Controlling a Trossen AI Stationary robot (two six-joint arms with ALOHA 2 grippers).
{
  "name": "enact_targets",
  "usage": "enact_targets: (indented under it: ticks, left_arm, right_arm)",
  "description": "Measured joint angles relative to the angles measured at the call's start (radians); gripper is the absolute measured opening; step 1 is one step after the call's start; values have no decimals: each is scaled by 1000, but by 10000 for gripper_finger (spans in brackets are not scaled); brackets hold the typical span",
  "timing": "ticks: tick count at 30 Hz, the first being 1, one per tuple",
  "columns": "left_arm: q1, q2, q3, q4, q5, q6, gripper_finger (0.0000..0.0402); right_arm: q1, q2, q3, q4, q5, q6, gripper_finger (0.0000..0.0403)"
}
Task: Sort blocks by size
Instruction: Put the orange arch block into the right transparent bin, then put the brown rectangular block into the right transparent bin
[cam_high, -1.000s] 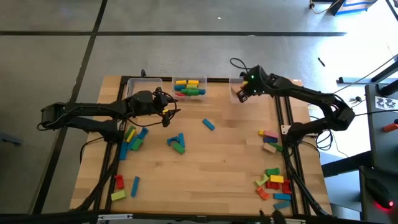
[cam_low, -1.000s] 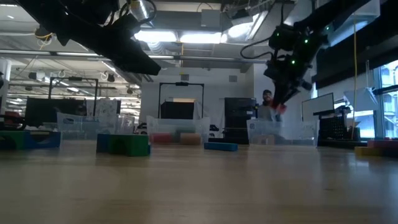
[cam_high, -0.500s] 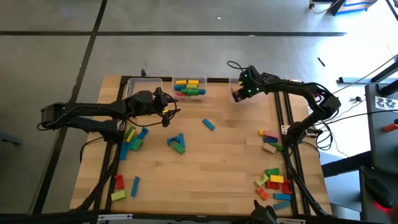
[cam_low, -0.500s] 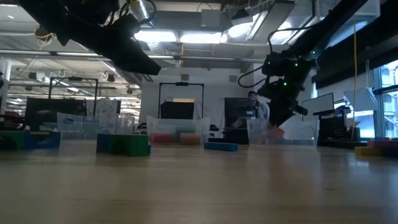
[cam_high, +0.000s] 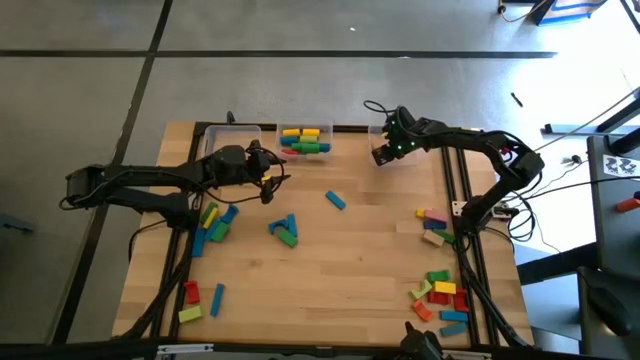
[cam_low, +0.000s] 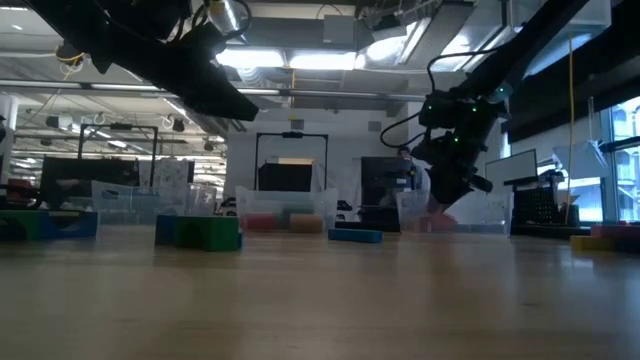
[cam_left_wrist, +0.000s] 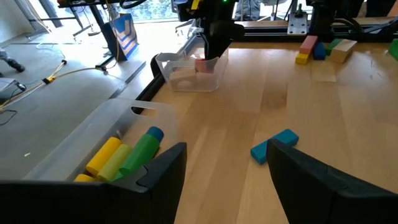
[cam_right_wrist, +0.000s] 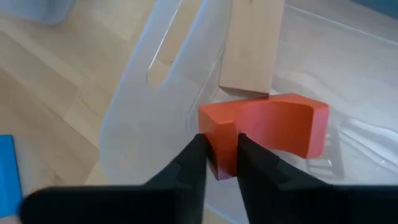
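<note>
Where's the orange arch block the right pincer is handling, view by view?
High: hidden under the right pincer.
Low: a faint reddish spot inside the right-hand clear bin, below that pincer.
Left wrist: the pinkish bit in that bin.
Right wrist: orange arch block between the fingertips.
Shared landmark: that bin.

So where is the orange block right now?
The orange block sits between the right pincer fingertips inside the clear bin at the table's far right, beside a plain wooden block.
</note>
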Motion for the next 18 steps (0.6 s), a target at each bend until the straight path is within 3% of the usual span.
enact_targets:
  ticks: [8, 18]
  left_arm:
    - [0, 0, 0, 0, 0, 0, 217]
    - [0, 0, 0, 0, 0, 5, 217]
  right_arm:
    - [0, -10, 9, -35, -43, -24, 180]
    - [19, -143, 161, -350, -42, -63, 197]
